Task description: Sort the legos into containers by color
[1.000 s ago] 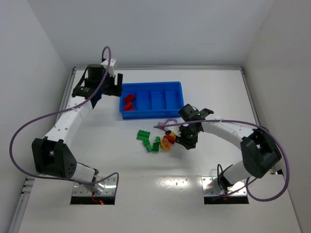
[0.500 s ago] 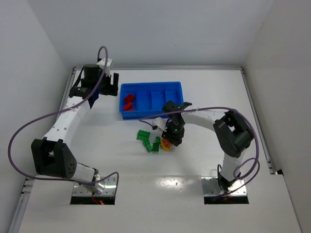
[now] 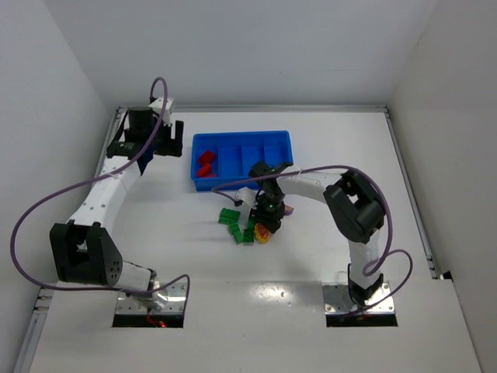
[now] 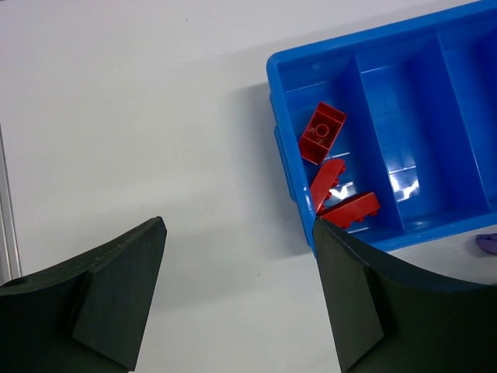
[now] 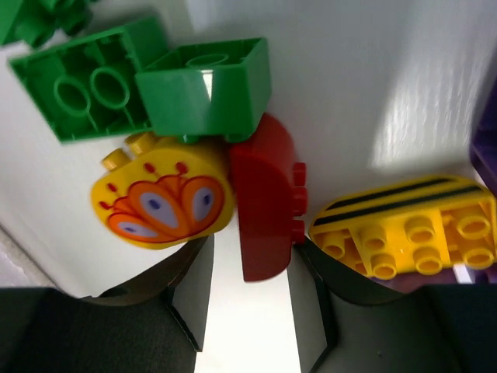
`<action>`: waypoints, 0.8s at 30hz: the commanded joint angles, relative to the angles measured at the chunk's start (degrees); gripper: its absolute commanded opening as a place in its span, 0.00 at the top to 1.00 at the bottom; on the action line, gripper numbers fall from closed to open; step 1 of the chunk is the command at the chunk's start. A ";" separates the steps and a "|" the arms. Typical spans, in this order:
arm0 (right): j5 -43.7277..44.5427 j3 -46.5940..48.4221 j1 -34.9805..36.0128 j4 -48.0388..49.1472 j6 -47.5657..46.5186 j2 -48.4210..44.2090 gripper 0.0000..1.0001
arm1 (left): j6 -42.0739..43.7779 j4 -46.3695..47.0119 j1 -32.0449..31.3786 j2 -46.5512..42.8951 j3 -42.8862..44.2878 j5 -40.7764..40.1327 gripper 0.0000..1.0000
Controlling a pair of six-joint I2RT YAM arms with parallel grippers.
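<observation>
The left arm (image 3: 109,183) stretches from the near left to the far left of the desk (image 3: 194,256). The left hand (image 4: 237,299) hangs over bare desk just left of the tray (image 3: 241,137), its fingers (image 4: 116,295) wide apart and holding nothing. Its wrist view cuts off the tray's right half. Three red bricks (image 4: 335,177) lie in the leftmost compartment, one leaning on another. A purple scrap (image 4: 488,242) pokes in at that view's right edge, too clipped to identify. Near the tray, in the middle of the desk, lie the green bricks (image 3: 231,221). From above, the right hand (image 3: 268,219) hides most of the loose pile beside them. The right arm (image 3: 353,203) is folded sharply back from its near-right base, its forearm reaching left and the hand pointing down. Its blurred wrist view shows three green bricks (image 5: 140,89), then a yellow piece (image 5: 163,202) with an orange pattern. Touching that is a red brick (image 5: 264,202), then a striped yellow brick (image 5: 411,225) resting on something purple (image 5: 484,155). The fingers (image 5: 190,299) stand narrowly apart, straddling the red brick's near end. Whether they clamp it I cannot tell.
</observation>
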 commanded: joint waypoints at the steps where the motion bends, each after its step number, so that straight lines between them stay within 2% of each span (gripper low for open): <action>1: -1.23 3.46 0.55 1.31 1.60 1.36 0.57 | 0.38 1.71 0.78 -2.00 0.16 0.60 0.17; 8: -0.70 5.13 0.55 1.84 2.13 2.41 0.54 | 0.38 1.71 0.78 -2.00 -0.36 1.12 0.17; 19: -1.23 5.14 1.61 4.03 2.13 1.88 0.56 | -0.14 1.71 0.78 -0.95 -0.36 1.74 0.17; 22: -1.23 5.14 2.14 4.03 2.13 1.88 0.73 | -0.14 1.71 0.78 -0.95 -0.36 1.74 0.17; 23: -1.23 5.14 2.14 3.51 2.13 1.88 0.89 | -0.14 1.71 0.78 -0.95 -0.36 1.74 0.17; 24: -1.23 5.14 2.14 3.51 2.13 1.88 0.96 | -0.14 1.71 0.78 -0.95 -0.36 1.74 0.17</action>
